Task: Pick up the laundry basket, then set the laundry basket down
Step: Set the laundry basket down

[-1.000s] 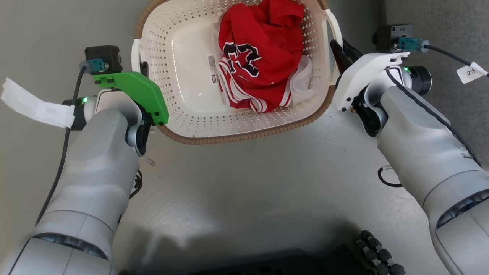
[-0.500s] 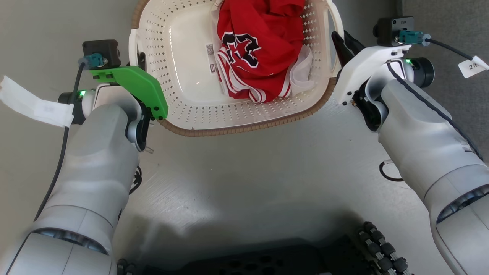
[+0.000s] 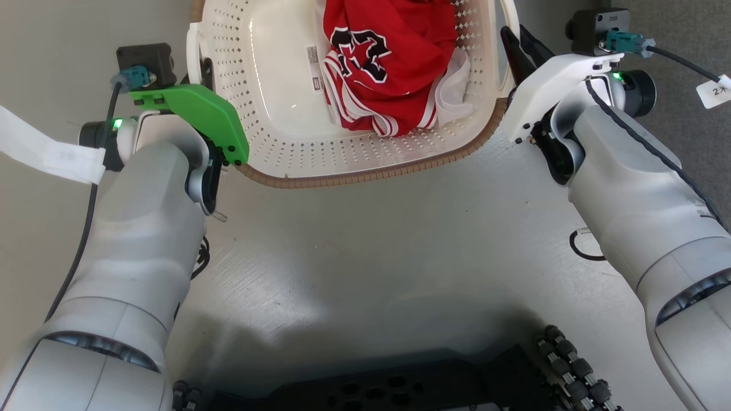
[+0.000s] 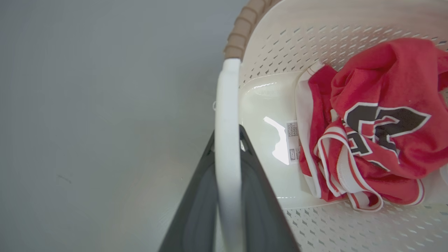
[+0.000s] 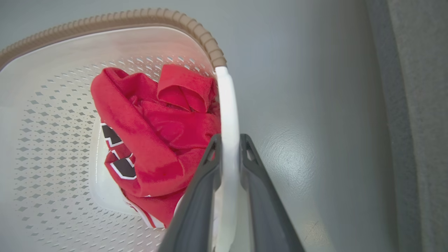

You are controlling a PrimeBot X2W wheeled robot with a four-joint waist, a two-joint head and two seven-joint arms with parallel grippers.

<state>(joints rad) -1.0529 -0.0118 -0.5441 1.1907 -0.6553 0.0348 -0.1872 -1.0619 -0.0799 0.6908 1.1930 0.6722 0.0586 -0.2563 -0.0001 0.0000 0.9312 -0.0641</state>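
Cream-white laundry basket (image 3: 354,157), red jersey (image 3: 388,51) inside, is between left gripper (image 4: 227,138) and right gripper (image 5: 230,140), each clamped narrow on 1 white side handle (image 4: 227,91). Grasp judged complete; clearance above the floor (image 3: 371,257) unclear; set-down outstanding

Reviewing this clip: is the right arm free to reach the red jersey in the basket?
Probably not. The right gripper is shut on the white handle of the laundry basket, so it would have to let go first; the red jersey lies just inside that handle.
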